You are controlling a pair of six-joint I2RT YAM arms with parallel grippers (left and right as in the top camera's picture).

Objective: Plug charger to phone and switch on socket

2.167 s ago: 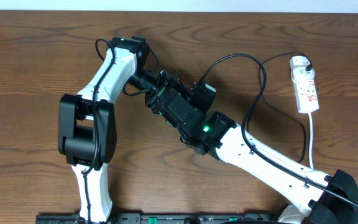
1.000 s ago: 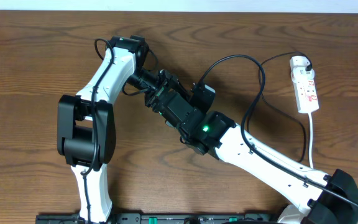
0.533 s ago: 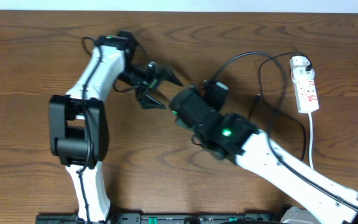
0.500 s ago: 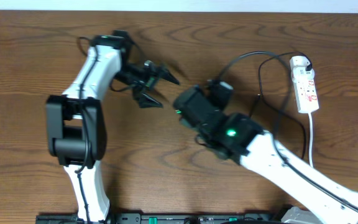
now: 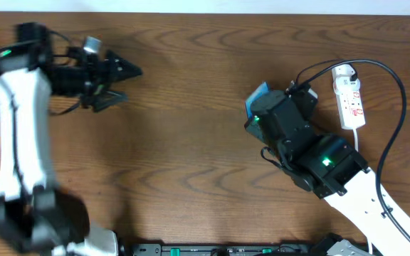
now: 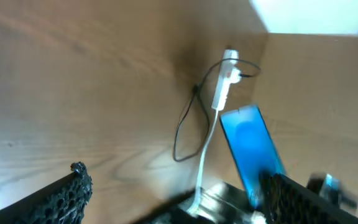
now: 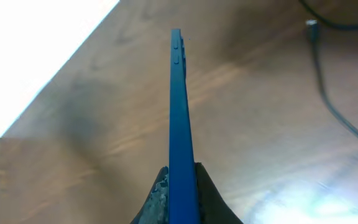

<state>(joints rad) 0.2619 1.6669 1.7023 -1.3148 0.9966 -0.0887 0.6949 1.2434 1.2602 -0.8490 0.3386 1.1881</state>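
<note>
My right gripper [image 7: 178, 190] is shut on the phone [image 7: 177, 99] and holds it edge-on above the table. In the overhead view the phone [image 5: 255, 99] shows as a blue corner at the tip of the right gripper [image 5: 265, 115], left of the socket [image 5: 349, 97]. The charger's black cable [image 5: 398, 80] loops from the socket's far end across the table under the right arm. Its plug tip [image 7: 311, 25] lies on the table to the right of the phone. My left gripper [image 5: 129, 84] is open and empty at the far left. Its wrist view shows the phone [image 6: 250, 144], the socket [image 6: 224, 87] and the cable [image 6: 184, 124] in the distance.
The socket's white cord [image 5: 357, 153] runs from the strip toward the front edge, beside the right arm. The left arm's fingers [image 6: 179, 193] frame bare wood. The table's far edge and a pale wall [image 6: 316, 15] show beyond the socket.
The two grippers have parted. My left arm swung far to the left with its gripper open. My right gripper carried the phone to the right, close to the socket; the right arm's own cable loop shifted right.
</note>
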